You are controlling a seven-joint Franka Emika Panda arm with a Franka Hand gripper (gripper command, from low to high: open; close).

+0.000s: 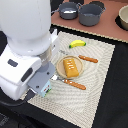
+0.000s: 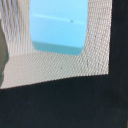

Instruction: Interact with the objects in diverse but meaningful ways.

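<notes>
A pale blue carton (image 2: 60, 25) shows at the top middle of the wrist view and lies on the woven placemat (image 2: 55, 62). In the exterior view a small part of it (image 1: 46, 91) shows under my arm at the mat's near corner. My gripper is hidden behind the white arm body there, so its jaws cannot be read. A yellow banana (image 1: 77, 44) lies at the mat's far side. A yellow-orange slab (image 1: 71, 66) rests on a round plate (image 1: 60, 71). A grey saucepan (image 1: 68, 10) stands at the back. The white-and-blue tube is out of view.
A large grey two-handled pot (image 1: 91, 14) stands beside the saucepan. An orange-handled knife (image 1: 88, 59) and fork (image 1: 75, 84) lie on either side of the plate. A bowl (image 1: 123, 17) sits at the far right. My arm blocks the exterior view's left.
</notes>
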